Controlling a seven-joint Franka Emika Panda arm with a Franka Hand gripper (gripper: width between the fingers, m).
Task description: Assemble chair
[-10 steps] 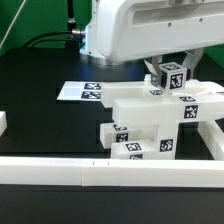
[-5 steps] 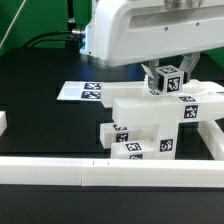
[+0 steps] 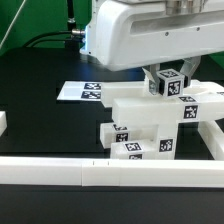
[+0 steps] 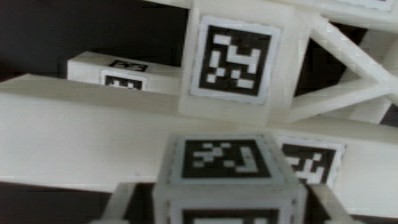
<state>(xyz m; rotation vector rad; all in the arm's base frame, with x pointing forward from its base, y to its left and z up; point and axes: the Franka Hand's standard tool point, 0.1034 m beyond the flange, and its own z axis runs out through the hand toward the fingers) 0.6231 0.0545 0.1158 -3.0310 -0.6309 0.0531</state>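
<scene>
Ext. view, upper right: cube-ended peg (image 3: 171, 84) over chair (image 3: 145, 115)
Franka gripper (image 3: 170, 75) clamped on peg's cube, close above chair top.

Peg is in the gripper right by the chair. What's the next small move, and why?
Probably ease the peg straight down a little, slowly. The gripper holds its tagged cube end at the chair's top edge, and neither view shows whether it is seated or touching yet.

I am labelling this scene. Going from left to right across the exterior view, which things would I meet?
White rail end → marker board → chair parts. The peg held by the gripper overlaps the chair parts, so I omit it.
</scene>
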